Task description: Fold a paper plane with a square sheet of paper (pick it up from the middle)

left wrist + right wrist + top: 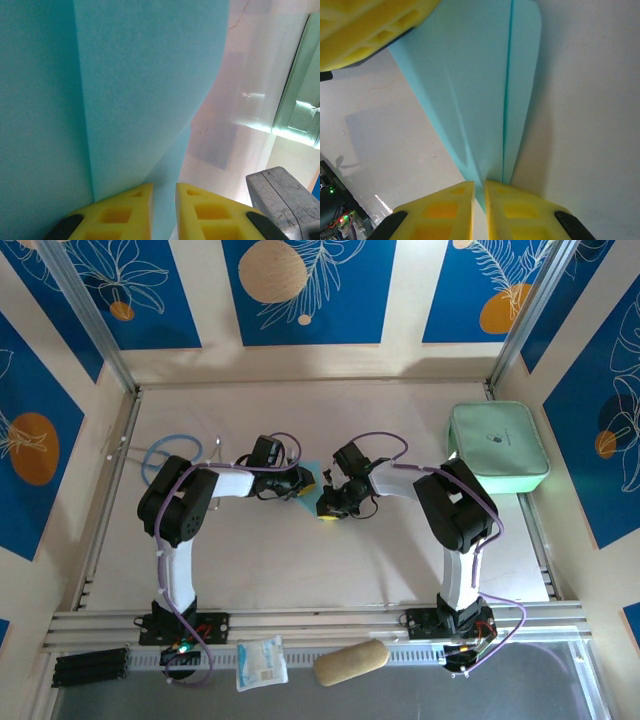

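Top external view shows the two arms bent toward each other over the middle of the table (300, 570). The left gripper (308, 485) and the right gripper (327, 510) meet there, very near to each other, and between them is the light-blue sheet of paper (318, 472). The sheet is well apart from all the table edges and it is partly hidden by the grippers.

In the left wrist view the left gripper (164, 200) has its two yellow fingers (120, 212) nearly together, and the sheet of paper (125, 100) passes through the thin gap between them, so it pinches the paper. The sheet stands up in front of the camera and curves to the right.

In the right wrist view the right gripper (479, 200) also pinches the sheet of paper (480, 90), at a narrow end where a straight crease runs. A yellow finger (365, 30) of the other gripper is at the top left, on the paper.

A mint-green case (497, 448) lies at the far right corner of the table.
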